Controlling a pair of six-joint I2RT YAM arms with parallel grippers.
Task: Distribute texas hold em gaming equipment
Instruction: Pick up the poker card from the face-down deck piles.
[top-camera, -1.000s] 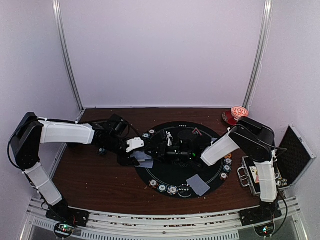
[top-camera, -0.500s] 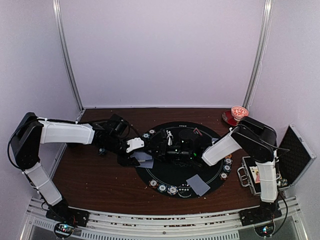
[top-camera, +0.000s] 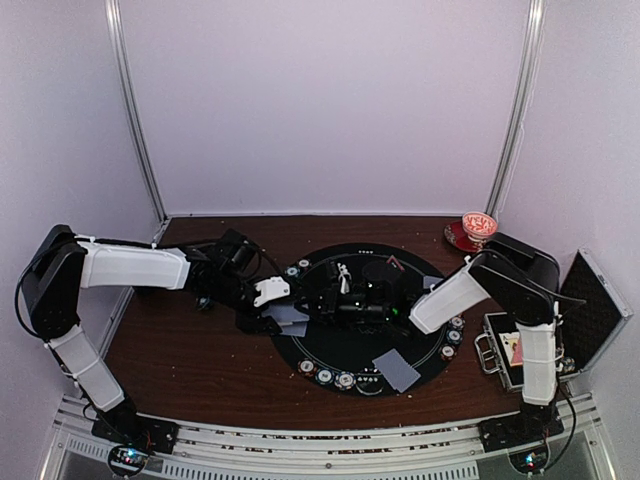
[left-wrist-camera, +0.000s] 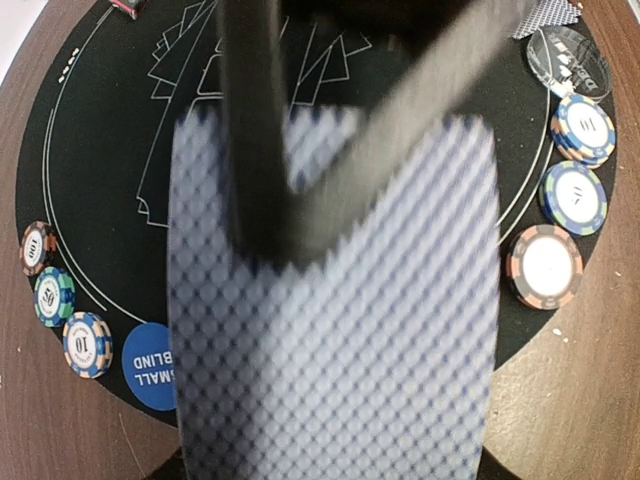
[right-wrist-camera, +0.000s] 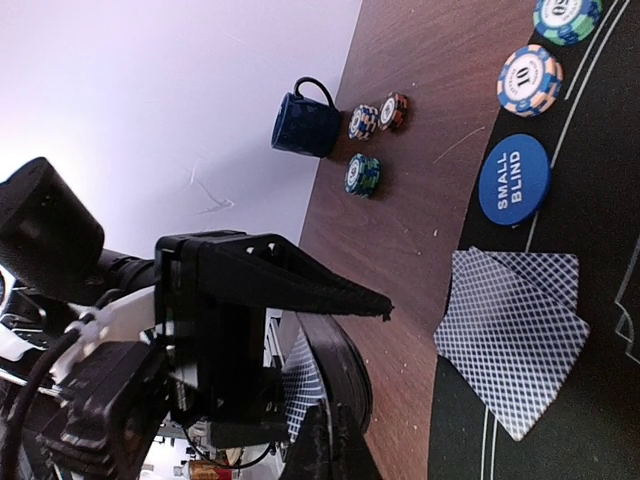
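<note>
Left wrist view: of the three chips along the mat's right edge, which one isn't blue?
The lowest chip: black-and-salmon rim around a white centre. The middle chip and the top chip have blue rims.

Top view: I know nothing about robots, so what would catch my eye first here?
A round black poker mat fills the middle of the table, with striped chips dotted along its rim. Over its left side the left gripper holds a deck of cards with lattice backs. A blue disc reading SMALL BLIND lies at the mat's edge.
</note>
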